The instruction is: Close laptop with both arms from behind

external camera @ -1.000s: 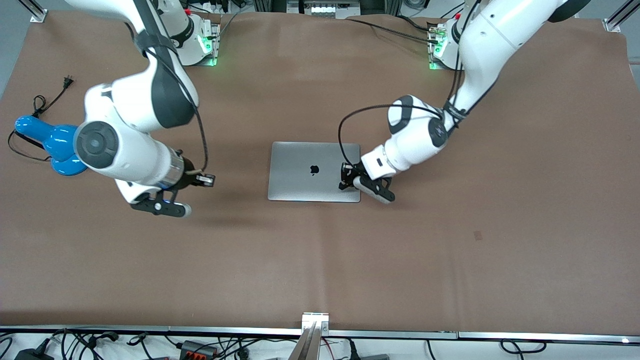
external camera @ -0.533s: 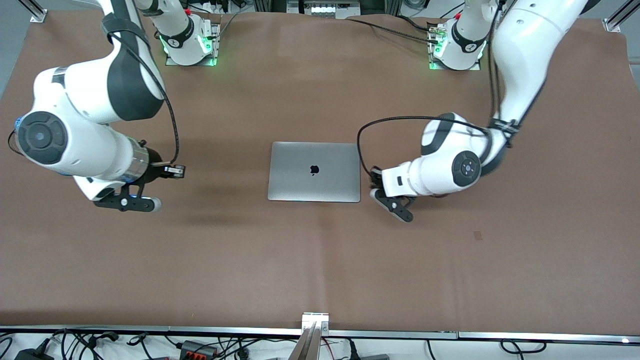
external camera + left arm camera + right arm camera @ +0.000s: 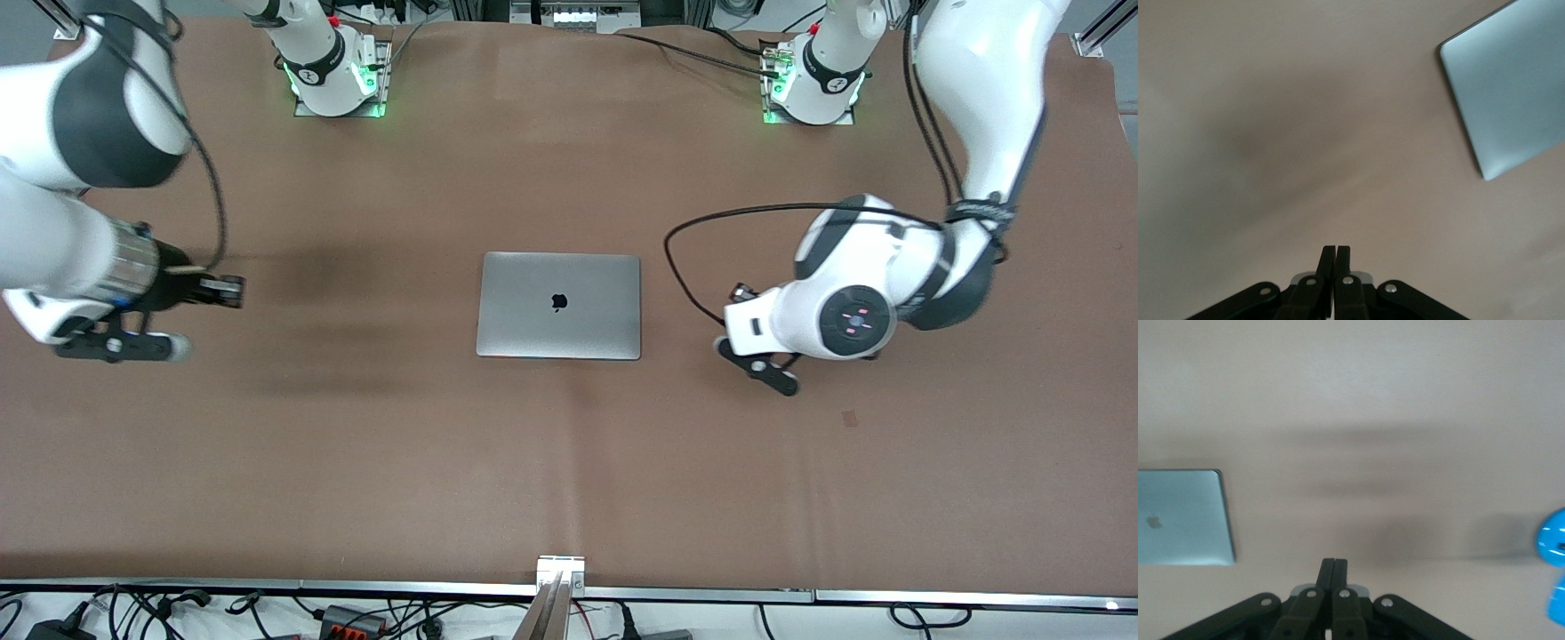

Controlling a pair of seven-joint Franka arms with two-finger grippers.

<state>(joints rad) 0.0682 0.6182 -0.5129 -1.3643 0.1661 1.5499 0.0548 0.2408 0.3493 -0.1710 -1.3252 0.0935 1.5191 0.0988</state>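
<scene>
The laptop (image 3: 558,305) lies shut and flat in the middle of the brown table, silver lid up with the dark apple logo showing. It also shows in the left wrist view (image 3: 1511,93) and the right wrist view (image 3: 1179,517). My left gripper (image 3: 1335,252) is shut and empty, above bare table toward the left arm's end, clear of the laptop. My right gripper (image 3: 1334,564) is shut and empty, above bare table toward the right arm's end. In the front view both sets of fingers show past the wrists.
A blue object (image 3: 1555,567) sits on the table at the right arm's end, hidden under that arm in the front view. A small dark mark (image 3: 849,418) is on the mat. The arm bases (image 3: 338,76) stand along the table edge farthest from the front camera.
The left gripper has left the laptop lid's edge and swung toward its end of the table. The right arm has swung away toward its end. The laptop has not moved.
</scene>
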